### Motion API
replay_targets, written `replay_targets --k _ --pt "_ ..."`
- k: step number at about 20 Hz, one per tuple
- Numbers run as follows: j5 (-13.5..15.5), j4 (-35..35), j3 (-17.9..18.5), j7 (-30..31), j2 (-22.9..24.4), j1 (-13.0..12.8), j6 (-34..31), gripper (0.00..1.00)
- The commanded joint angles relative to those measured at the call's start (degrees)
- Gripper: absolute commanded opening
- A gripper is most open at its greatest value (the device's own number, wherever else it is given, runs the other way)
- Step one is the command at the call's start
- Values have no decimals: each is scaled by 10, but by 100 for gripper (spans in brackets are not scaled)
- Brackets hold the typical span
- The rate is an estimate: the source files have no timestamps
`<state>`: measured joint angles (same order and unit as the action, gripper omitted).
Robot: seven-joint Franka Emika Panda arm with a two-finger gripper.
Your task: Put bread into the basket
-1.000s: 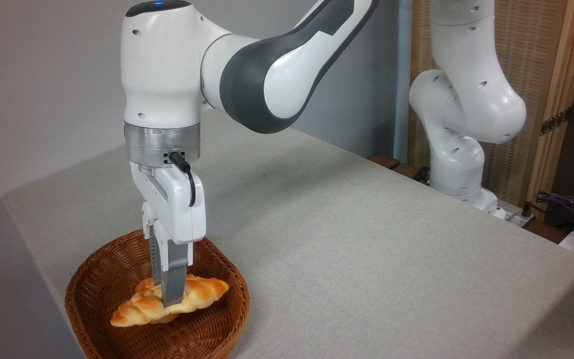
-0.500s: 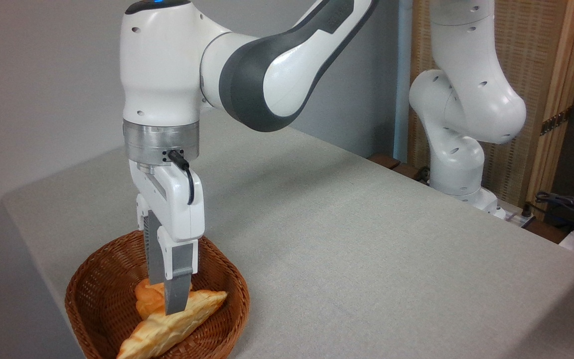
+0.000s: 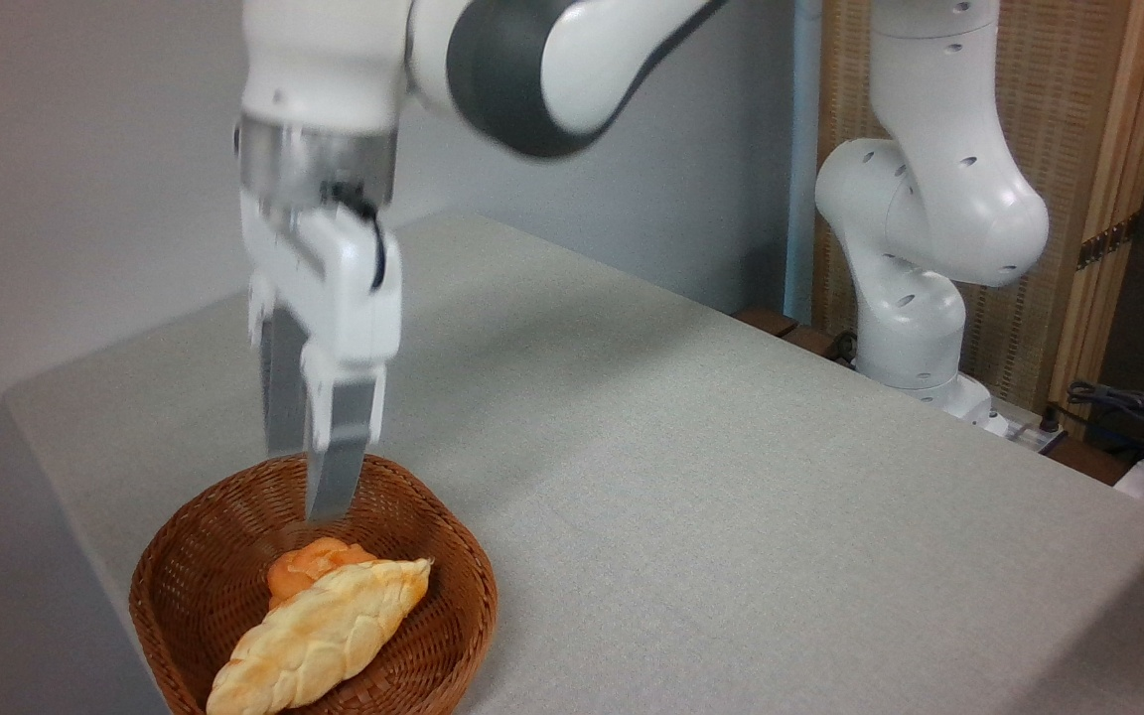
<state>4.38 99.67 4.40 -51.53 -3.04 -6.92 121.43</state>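
Observation:
The braided bread (image 3: 319, 636) lies free inside the reddish-brown wicker basket (image 3: 453, 566) at the table's near left corner, its lower end resting toward the front rim. A small round orange bun (image 3: 309, 561) sits behind it in the basket. My gripper (image 3: 309, 497) hangs above the basket's back half, blurred by motion, clear of the bread with nothing between its fingers. The fingers stand apart, so it is open.
The grey table (image 3: 681, 477) stretches to the right and back. The arm's white base (image 3: 915, 318) stands at the table's far right edge, with cables (image 3: 1138, 417) beside it. A grey wall runs along the left.
The gripper has let go of the bread and risen well above the basket. The bread dropped, tipped, and now lies flat in the basket against the small bun.

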Motion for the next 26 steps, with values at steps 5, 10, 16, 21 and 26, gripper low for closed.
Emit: replay_targets --k 5,10,16,21,26 --pt "46 -5 -114 135 95 77 -216 100" --pt "-5 -33 -113 137 92 72 -296 100" --pt "-15 -47 -106 136 81 71 -298 100" --pt "-14 -70 -67 130 67 54 -298 100" --pt "-17 -73 -46 128 67 36 -298 100"
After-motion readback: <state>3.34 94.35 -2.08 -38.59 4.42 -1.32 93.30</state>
